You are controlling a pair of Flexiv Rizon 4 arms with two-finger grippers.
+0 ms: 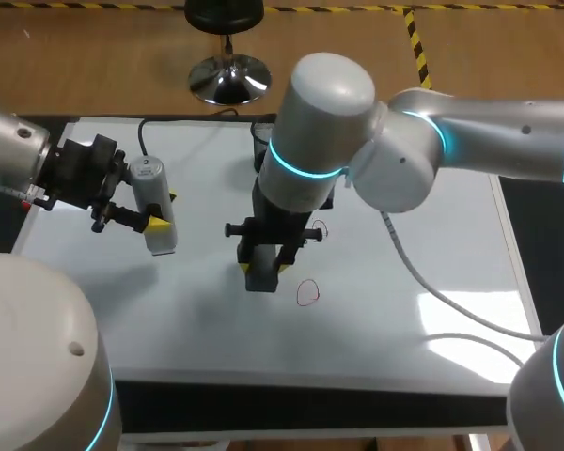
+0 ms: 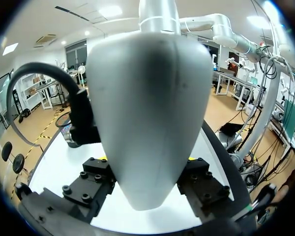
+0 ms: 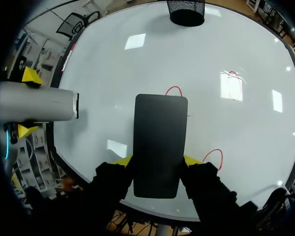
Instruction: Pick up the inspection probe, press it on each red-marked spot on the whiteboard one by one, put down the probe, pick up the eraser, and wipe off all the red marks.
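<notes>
Whiteboard [image 1: 169, 310] covers most of the bench top, w/ a black mesh cup [image 3: 187, 12] at its far edge. Left arm comes in from the left. The left pincer [image 1: 160, 214] is clamped on the inspection probe [image 1: 153, 202], a pale grey cylinder w/ a black cable [image 1: 143, 141] at its far end, held over the left part of the board. In left wrist view the probe fills the gap btwn the fingers, touching both sides.

Right arm reaches in past the middle. The right pincer [image 1: 266, 271] grips the black eraser [image 3: 160, 142] by its two long sides, yellow tips pressed against it, approx. mid-board. The eraser is held clear of the board.

Three red marks show in right wrist view:
- a red arc [image 3: 173, 90] just ahead of the eraser's front edge
- a red loop [image 3: 214, 155] just beside one finger of the pincer
- a red scribble [image 3: 231, 74] farther ahead & off to the side, partly in glare

Probe & eraser are well apart.
</notes>
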